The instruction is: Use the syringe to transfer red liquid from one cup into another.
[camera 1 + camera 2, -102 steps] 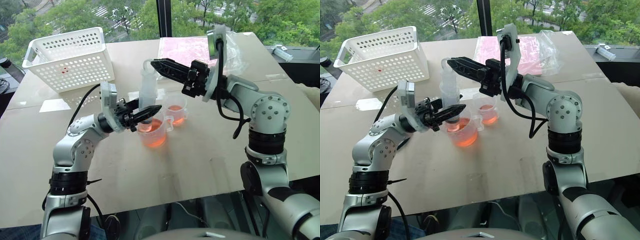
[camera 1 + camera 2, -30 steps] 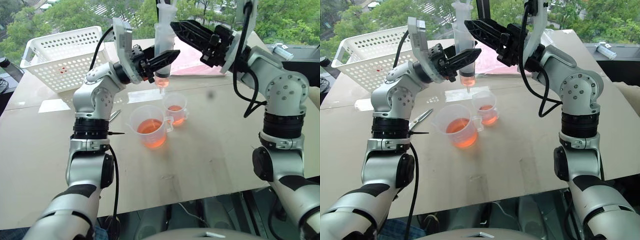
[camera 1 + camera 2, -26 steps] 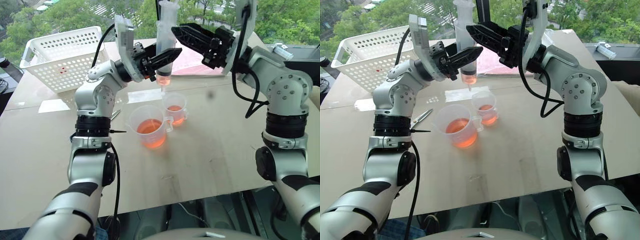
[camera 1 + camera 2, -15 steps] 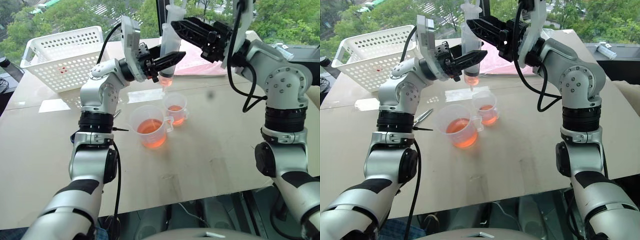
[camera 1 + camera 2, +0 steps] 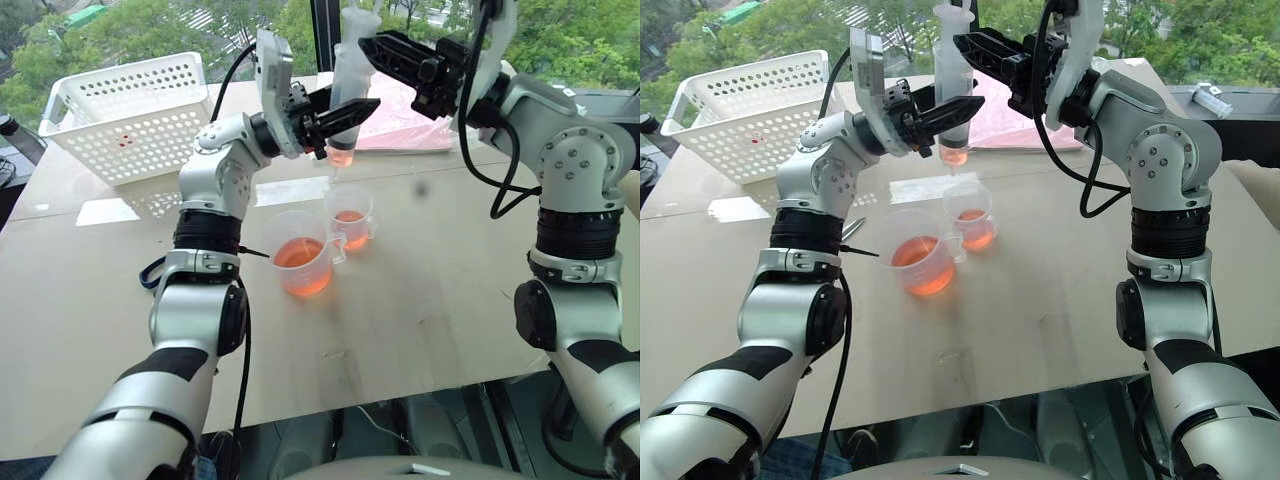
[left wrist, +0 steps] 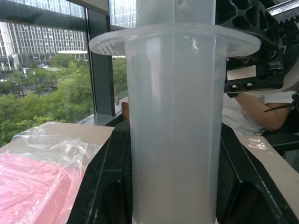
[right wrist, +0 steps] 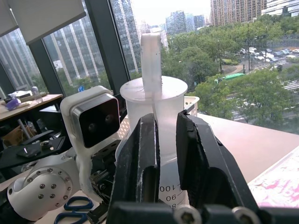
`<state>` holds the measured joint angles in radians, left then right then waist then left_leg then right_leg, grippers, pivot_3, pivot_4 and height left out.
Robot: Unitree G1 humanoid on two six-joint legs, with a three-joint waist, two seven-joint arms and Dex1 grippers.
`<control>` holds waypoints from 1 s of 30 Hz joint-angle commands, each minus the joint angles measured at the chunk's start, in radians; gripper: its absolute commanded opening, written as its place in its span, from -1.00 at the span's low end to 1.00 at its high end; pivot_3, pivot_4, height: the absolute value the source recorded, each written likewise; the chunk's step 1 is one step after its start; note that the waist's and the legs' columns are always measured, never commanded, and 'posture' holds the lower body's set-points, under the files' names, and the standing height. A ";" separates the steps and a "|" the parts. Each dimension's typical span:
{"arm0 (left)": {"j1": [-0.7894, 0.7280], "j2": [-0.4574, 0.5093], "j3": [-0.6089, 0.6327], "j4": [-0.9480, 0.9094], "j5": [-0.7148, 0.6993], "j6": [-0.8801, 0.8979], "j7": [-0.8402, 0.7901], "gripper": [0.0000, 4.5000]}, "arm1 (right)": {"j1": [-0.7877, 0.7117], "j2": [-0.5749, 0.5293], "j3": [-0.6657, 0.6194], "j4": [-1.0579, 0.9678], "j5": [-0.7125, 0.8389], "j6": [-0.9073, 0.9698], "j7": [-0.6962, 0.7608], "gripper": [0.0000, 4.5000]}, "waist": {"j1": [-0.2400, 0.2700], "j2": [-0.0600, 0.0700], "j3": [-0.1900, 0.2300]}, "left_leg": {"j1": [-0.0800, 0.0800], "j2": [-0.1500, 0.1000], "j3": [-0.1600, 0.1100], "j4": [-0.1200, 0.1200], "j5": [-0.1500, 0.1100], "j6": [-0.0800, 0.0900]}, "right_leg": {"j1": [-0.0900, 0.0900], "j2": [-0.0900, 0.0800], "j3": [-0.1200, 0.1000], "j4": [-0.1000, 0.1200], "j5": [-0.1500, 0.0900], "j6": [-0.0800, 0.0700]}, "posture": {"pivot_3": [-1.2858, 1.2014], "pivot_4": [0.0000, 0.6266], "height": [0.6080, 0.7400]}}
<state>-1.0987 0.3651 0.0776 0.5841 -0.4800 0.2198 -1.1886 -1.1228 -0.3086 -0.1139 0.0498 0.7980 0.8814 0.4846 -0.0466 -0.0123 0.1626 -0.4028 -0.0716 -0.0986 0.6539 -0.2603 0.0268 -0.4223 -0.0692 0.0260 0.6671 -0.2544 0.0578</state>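
Over on the left, the left gripper (image 5: 345, 108) is clamped tight around the barrel of the syringe (image 5: 954, 80), holding it upright and well above the table (image 5: 420, 310). The barrel's long axis runs straight up and down, narrow tip at the bottom, plunger stem sticking out at the top. A small charge of the red liquid (image 5: 955, 154) sits in the lowest part of the barrel, just above the tip.

Directly beneath that tip, or very nearly so, stands the smaller cup (image 5: 352, 217), with a shallow layer of red already in it. Just beside it, on the robot's left and slightly nearer, is the larger measuring cup (image 5: 298, 253), still holding most of the liquid. From where I stand the tip lines up with the smaller cup's mouth rather than the bigger one's, though there is a clear gap of air between tip and rim.

On the right, the right gripper (image 5: 980, 45) reaches in from the right side at the top of the syringe. The right wrist view shows its fingers (image 7: 140, 154) narrowed around the flat plunger stem (image 7: 151, 58), just above the barrel's flange.

So the next move turns on the vertical line: plunger above, tip below, target cup under it. I'd judge the right arm has to push the plunger straight down along that axis while the left keeps the barrel steady; any tilt could send the stream past the small rim.
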 commanded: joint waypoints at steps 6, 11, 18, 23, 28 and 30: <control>-0.044 0.001 0.009 -0.005 0.002 0.004 -0.025 -0.37 | -0.043 0.018 -0.015 -0.023 0.011 -0.002 0.028 -0.87 | 0.000 0.000 0.000 | 0.000 0.000 0.000 0.001 0.000 0.000 | -0.001 0.000 0.000 0.002 0.000 0.000 | 0.03 -0.52 1.00; -0.047 0.000 0.011 0.009 0.016 -0.019 -0.014 -0.37 | -0.045 0.021 -0.018 -0.020 0.009 -0.002 0.025 -0.87 | 0.000 0.000 0.000 | 0.000 0.000 0.000 0.001 0.000 0.000 | -0.001 0.000 0.000 0.004 0.000 0.000 | 0.03 -0.52 1.00; -0.045 -0.004 0.010 0.012 0.014 -0.024 -0.019 -0.37 | -0.043 0.025 -0.024 -0.020 0.004 0.001 0.025 -0.95 | 0.000 0.000 0.000 | 0.000 0.000 0.001 0.002 0.000 0.000 | -0.003 -0.001 0.000 0.006 0.000 0.000 | 0.03 -0.52 1.00; -0.052 -0.005 0.017 0.019 -0.007 0.004 -0.038 0.07 | -0.044 0.027 -0.028 -0.018 0.004 0.002 0.022 -0.95 | 0.000 0.000 0.000 | -0.001 0.000 0.001 0.004 0.000 0.000 | -0.003 -0.001 0.000 0.007 0.000 0.000 | 0.03 -0.52 1.00; -0.054 -0.001 0.012 0.016 0.011 -0.027 -0.054 0.98 | -0.048 0.029 -0.032 -0.014 0.000 0.002 0.022 -0.95 | -0.001 0.000 0.000 | -0.015 -0.001 0.001 0.014 0.000 -0.001 | -0.015 -0.001 0.000 0.014 0.000 0.000 | 0.03 -0.52 1.00; -0.055 0.006 0.007 0.016 0.019 -0.033 -0.059 0.98 | -0.049 0.027 -0.031 -0.014 -0.002 0.000 0.024 -0.95 | -0.001 0.000 0.000 | -0.015 -0.002 0.001 0.015 0.000 0.000 | -0.015 -0.001 0.000 0.014 0.000 0.000 | 0.03 -0.52 1.00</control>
<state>-1.1236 0.3636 0.0782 0.6138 -0.4659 0.2059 -1.2378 -1.1327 -0.2862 -0.1271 0.0593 0.7786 0.8923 0.4946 -0.0480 -0.0123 0.1626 -0.4176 -0.0741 -0.0979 0.6685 -0.2599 0.0263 -0.4375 -0.0702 0.0258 0.6815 -0.2543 0.0578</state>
